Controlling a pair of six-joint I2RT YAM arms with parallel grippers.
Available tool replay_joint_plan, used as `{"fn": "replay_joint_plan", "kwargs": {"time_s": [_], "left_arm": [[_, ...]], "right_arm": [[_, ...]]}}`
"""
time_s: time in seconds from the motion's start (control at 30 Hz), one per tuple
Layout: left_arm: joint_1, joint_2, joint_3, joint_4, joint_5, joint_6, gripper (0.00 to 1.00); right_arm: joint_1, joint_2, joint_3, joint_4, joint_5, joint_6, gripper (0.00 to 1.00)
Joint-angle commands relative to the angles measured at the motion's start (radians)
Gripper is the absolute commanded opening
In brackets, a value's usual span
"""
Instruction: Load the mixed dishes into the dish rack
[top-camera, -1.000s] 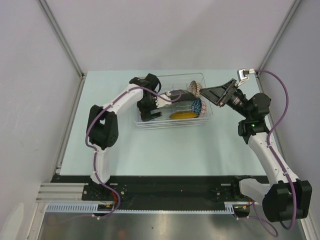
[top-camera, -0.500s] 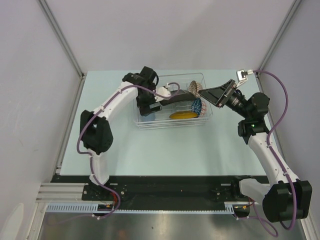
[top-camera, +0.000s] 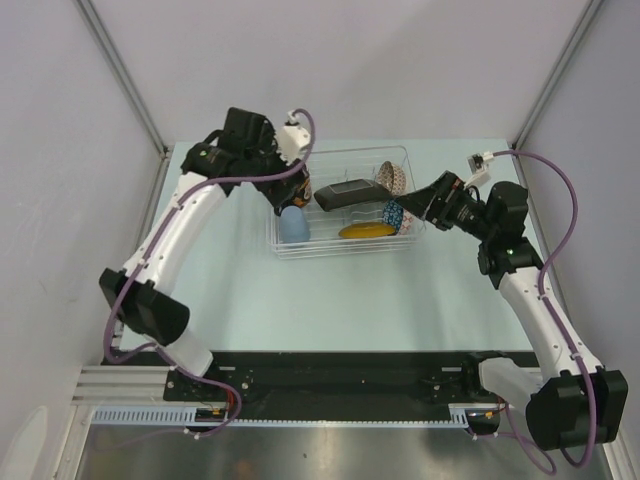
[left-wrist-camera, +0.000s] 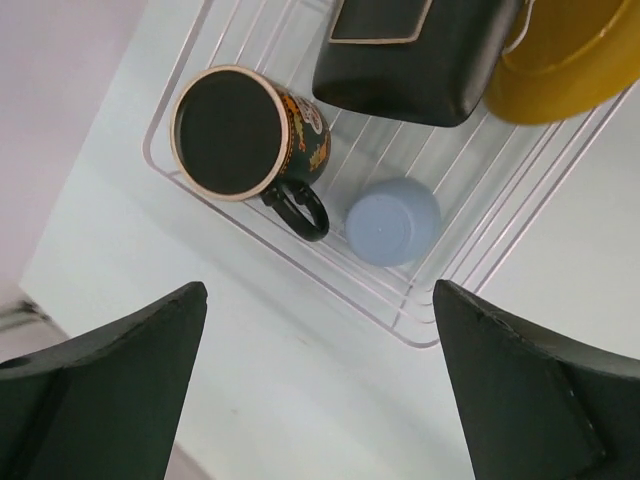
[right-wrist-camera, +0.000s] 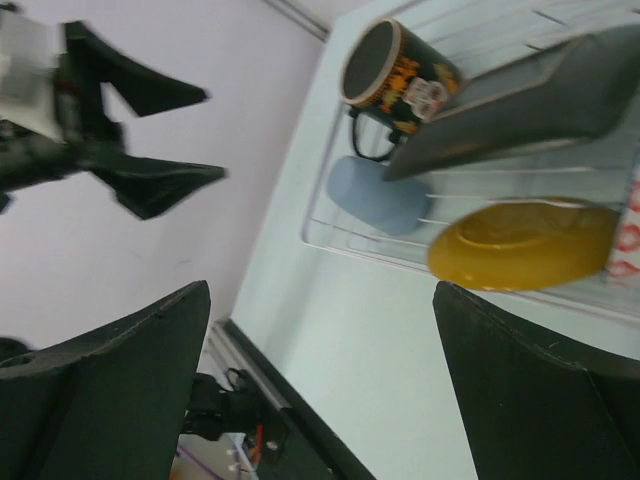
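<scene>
Left gripper: jaws spread wide, nothing between them. It has lifted out of the dish rack toward the back left, uncovering the light blue cup, which sits base-up in the rack's near left corner. Right gripper: jaws equally wide, holding nothing, just off the rack's right end. The clear ribbed rack lies mid-table, long axis left to right. The black square floral plate leans on edge along that axis, beside the dark cup.

Clear rack holding dark cup, inverted blue cup, black plate, yellow saucer
</scene>
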Motion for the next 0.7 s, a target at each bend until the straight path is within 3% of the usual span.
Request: {"fn": "replay_joint_plan", "kwargs": {"time_s": [0.0,0.17,0.67], "left_arm": [[0.096,-0.163,-0.188,0.138,0.086,-0.245,1.00],[0.140,-0.275,-0.362,0.254,0.078,-0.381,1.00],[0.234,-0.390,-0.471,0.295,0.080,-0.497,1.00]], "right_arm": [[0.035,-0.013,0.099,-0.269,0.128,-0.228,1.00],[0.075,-0.028,0.127,-0.356,0.215,-0.301,1.00],[0.167,0.018,0.210,-0.427,0.292,-0.388,1.00]]}}
